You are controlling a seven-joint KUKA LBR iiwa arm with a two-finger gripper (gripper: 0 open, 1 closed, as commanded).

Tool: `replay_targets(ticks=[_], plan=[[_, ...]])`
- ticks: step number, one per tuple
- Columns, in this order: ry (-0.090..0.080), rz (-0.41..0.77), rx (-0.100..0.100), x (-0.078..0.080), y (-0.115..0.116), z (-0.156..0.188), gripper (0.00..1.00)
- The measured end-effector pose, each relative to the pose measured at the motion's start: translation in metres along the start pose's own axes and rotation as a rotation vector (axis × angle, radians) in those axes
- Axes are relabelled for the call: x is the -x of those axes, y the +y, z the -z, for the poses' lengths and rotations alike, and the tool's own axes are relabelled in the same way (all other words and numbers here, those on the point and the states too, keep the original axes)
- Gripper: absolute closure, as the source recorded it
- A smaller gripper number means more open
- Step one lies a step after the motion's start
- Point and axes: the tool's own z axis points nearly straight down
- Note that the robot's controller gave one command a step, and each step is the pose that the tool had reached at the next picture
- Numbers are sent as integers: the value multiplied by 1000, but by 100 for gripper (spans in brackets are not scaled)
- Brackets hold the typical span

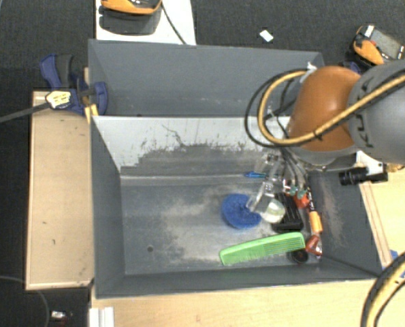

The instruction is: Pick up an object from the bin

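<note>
**Claw [265,199] low in the bin, blue pad right beside it**

The claw hung low over the floor of the bin [161,251], beneath the arm's orange cover [325,107]. How wide it stood could not be told, because wrist hardware and cables crowded the spot. Nothing could be seen in its grasp.

Just below it and to its left in the view lay the blue round pad [238,212], flat on the floor. It was touching the claw's tip or barely short of it, and it was the nearest thing on that side. Tight against the claw's right sat a pale rounded piece [274,211]. Further right again was a small heap [304,227] of black, orange and red bits. Below the claw, toward the front wall, the green comb [262,248] lay lengthwise with its right end meeting that heap.

By my reading, the step in hand was the last of the approach. The claw was down at the pad's edge and the grasp was not yet made.

The next move would call for care. A thin, flat pad gives little to bite, so the claw would need to sit right down at floor level and be centred on the pad's rim before closing. It should also stay off the pale piece on its right, or that could get dragged along. After that, a straight lift would clear the comb below.
</note>
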Motion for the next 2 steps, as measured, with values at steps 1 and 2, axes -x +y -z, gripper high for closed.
replay_targets(ticks=[1, 2], plan=[[0, -55, 2, 6, 0, -81, 0], [-14, -231, 8, -15, -1, -75, 100]])
